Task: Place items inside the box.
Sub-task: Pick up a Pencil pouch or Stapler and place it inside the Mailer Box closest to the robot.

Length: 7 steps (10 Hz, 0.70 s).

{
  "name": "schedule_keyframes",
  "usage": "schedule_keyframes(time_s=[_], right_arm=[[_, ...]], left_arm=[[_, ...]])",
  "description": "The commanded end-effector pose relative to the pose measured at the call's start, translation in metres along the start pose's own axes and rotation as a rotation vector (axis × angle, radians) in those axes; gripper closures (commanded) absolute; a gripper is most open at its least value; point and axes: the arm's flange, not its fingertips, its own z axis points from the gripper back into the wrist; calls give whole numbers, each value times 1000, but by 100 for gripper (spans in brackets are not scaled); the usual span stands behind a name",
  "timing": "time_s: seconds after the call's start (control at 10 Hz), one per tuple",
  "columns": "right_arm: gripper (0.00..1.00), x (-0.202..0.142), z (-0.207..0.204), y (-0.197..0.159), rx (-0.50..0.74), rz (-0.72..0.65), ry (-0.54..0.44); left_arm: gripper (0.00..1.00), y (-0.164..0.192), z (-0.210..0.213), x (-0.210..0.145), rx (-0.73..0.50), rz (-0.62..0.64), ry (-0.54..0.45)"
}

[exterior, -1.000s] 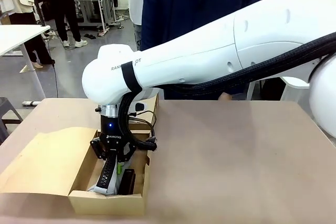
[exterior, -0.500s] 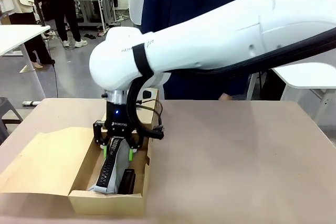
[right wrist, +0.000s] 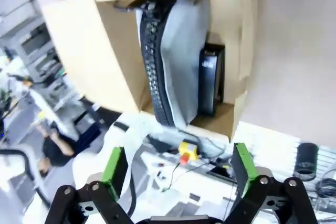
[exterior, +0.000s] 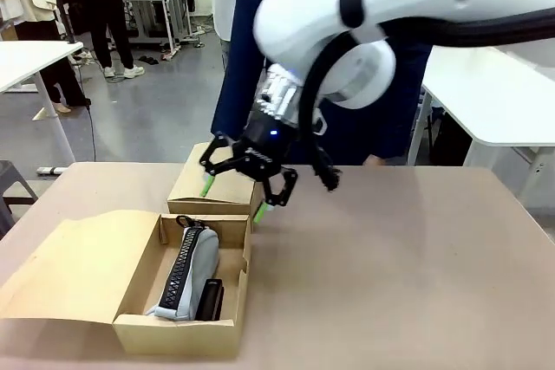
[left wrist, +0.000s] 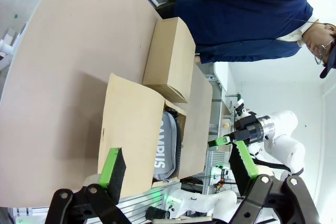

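The right gripper (exterior: 234, 201) hangs above the far end of the open cardboard box (exterior: 173, 335), jaws spread wide and holding nothing; the grey "CAMPUS" pencil case (exterior: 186, 270) lies inside on its edge, zip uppermost, with the black stapler (exterior: 209, 299) just beside it against the box wall; the left gripper (left wrist: 177, 161) is likewise wide open and empty; no loose items are left on the table, so the placing looks done, and the right arm is drawing back from the box.

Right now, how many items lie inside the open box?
2: the grey pencil case along the middle, and the black stapler near the right wall of the box. Smaller ones may hide underneath.
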Motion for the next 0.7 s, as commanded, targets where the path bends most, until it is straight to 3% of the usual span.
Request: schedule_keyframes(time_s=[0.0,0.2,0.4,0.5,0.6], right_arm=[[0,1,-15,22,-81,14,-37],[0,1,-15,22,-81,14,-37],[0,6,1,1,-10,7,45],[0,10,36,-13,111,46,104],[0,7,87,-41,266,68,79]], left_arm=[[0,0,-1,0,-21,-18,-8],[0,0,-1,0,-21,-18,-8],[0,0,-1,0,-21,-18,-8],[0,0,-1,0,-21,-18,-8],[0,0,-1,0,-21,-18,-8]])
